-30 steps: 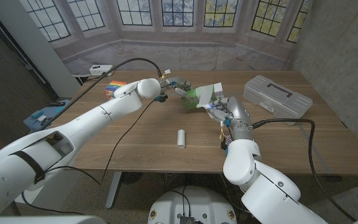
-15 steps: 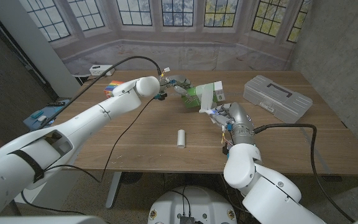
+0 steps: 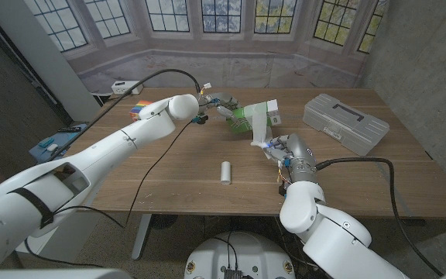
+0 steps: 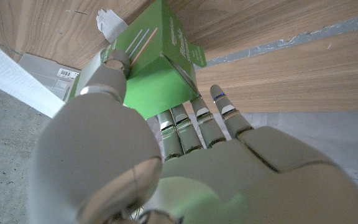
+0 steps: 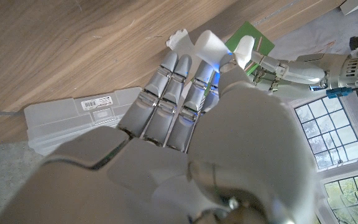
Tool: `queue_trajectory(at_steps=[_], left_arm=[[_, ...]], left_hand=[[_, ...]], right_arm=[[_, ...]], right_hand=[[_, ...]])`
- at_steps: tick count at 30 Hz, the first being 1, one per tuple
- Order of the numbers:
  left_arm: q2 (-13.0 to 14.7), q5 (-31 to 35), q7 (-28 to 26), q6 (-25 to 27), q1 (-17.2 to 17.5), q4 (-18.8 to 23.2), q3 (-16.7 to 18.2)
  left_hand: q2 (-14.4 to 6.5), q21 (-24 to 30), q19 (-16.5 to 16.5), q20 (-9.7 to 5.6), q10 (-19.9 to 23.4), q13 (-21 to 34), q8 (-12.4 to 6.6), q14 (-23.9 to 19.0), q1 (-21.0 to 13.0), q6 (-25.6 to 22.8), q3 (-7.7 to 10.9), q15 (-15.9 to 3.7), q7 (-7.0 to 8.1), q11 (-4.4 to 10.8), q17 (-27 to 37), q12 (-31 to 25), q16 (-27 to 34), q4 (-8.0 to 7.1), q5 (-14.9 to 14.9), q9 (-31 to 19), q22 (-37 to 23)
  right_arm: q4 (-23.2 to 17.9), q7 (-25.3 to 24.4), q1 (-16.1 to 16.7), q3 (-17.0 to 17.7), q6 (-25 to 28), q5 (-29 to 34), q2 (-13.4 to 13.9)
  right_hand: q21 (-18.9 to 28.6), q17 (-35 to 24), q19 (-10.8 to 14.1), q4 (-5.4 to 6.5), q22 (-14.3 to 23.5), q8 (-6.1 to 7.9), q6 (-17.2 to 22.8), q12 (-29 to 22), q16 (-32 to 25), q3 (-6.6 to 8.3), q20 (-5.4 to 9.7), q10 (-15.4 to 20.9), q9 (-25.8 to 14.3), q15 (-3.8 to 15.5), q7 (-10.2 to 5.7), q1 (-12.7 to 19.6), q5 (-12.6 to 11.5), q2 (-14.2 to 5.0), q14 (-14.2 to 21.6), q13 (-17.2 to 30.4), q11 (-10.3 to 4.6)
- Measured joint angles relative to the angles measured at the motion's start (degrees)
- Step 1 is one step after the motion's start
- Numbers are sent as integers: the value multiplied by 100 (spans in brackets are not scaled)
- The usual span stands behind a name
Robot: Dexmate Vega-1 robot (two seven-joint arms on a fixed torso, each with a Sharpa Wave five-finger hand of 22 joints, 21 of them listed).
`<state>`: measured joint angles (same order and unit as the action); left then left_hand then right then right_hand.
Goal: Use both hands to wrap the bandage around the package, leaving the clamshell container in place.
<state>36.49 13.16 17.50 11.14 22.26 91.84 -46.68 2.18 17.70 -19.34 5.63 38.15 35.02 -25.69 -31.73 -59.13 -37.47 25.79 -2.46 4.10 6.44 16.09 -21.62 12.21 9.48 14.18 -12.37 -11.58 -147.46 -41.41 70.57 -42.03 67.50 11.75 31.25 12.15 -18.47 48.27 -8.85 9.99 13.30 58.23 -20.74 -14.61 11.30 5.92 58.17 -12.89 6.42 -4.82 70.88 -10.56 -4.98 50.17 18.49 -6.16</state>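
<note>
– Where is the package (image 3: 248, 121) at this moment?

– It is held above the far middle of the table (image 3: 169, 174), a green box a little tilted. My left hand (image 3: 224, 109) grips it from its left side. In the left wrist view my fingers (image 4: 194, 121) lie along one green face and my thumb presses on the opposite edge, so the box (image 4: 157, 81) is between them.

– And the bandage?

– A white strip (image 3: 259, 128) goes from the package top down toward me, to my right hand (image 3: 283, 147). This hand is closed around the end of the strip; in the right wrist view the white end (image 5: 209, 43) stands out above my curled fingers (image 5: 166, 93). The strip looks stretched between box and hand. How firm the pinch is, I cannot tell.

– Is there something more on the table?

– A small white roll (image 3: 225, 171) lies on the wood nearer to me, apart from both hands. The grey container (image 3: 345, 122) is at the far right, closed, well apart from the package. At the far left edge I see something with many colours (image 3: 139, 109), behind my left arm
</note>
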Motion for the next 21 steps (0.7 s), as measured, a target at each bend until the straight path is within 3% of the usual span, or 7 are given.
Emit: queue_trajectory(at_steps=[21], left_arm=[[97, -11, 10, 160, 68, 237, 57]], left_hand=[[-40, 0, 0, 0, -20, 0, 0, 0, 67, 0, -19, 0, 0, -20, -14, 0, 0, -19, -5, 0, 0]], right_arm=[[361, -3, -117, 211, -355, -475, 166]], right_hand=[[0, 0, 0, 0, 0, -5, -1, 0, 23, 0, 0, 0, -4, 0, 1, 0, 0, 0, 0, -3, 0]])
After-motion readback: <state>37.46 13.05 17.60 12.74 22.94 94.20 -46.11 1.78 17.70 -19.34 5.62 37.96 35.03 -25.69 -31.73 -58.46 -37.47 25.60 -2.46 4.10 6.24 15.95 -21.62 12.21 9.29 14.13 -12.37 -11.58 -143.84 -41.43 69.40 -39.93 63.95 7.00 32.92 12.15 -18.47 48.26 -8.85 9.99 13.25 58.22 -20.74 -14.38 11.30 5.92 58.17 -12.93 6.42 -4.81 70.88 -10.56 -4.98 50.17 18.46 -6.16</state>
